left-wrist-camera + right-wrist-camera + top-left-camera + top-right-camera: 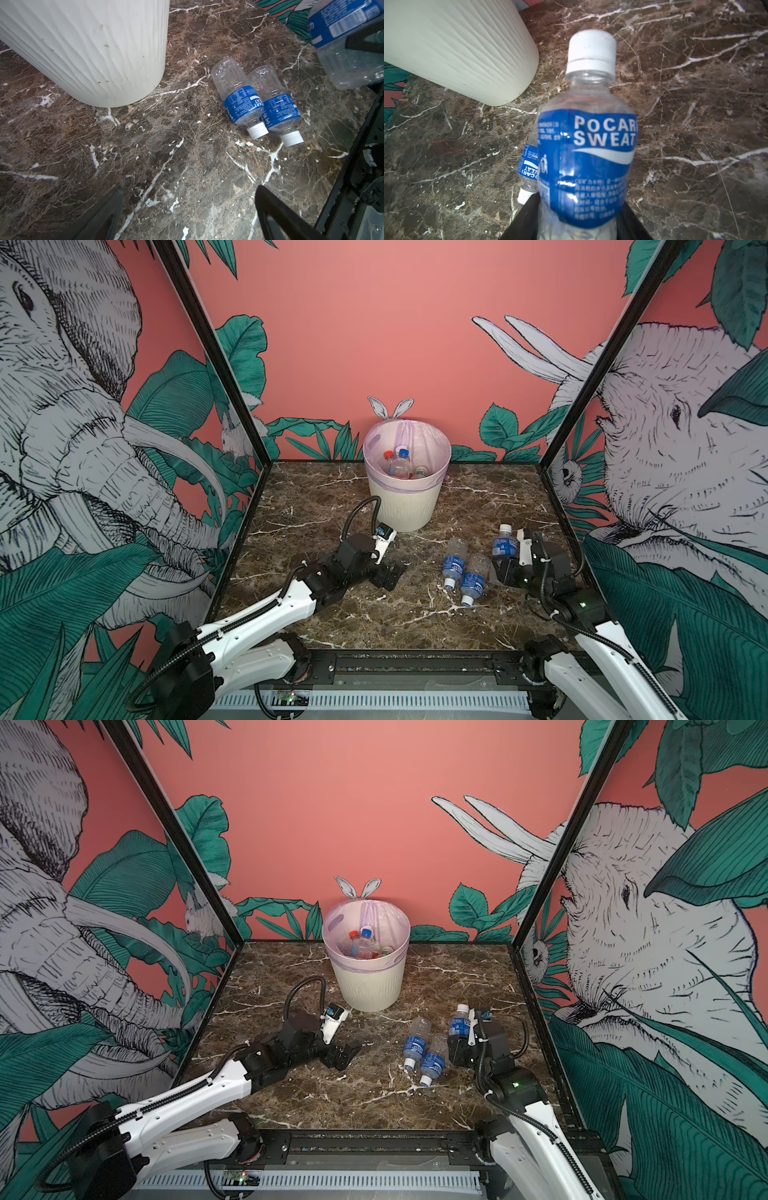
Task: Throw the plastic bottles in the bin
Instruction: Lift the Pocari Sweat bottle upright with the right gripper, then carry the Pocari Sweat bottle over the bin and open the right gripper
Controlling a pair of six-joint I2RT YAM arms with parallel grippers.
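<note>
Plastic this thin is light, springy and slippery, I judge; a mid-body grip suits it. The right fingers (521,224) are clamped low on a small clear plastic bottle with blue label and white cap (588,143), right of the round cream-white ribbed bin (405,506); the left fingers (278,212) stand apart.

The binned bottles (400,467) sit mostly behind the bin (405,506) wall — labels too small to read. The held bottle (586,149) — base cut off by the picture's edge.

Gripped bottle (504,547); two bottles (454,562) near bin (405,508)
</note>
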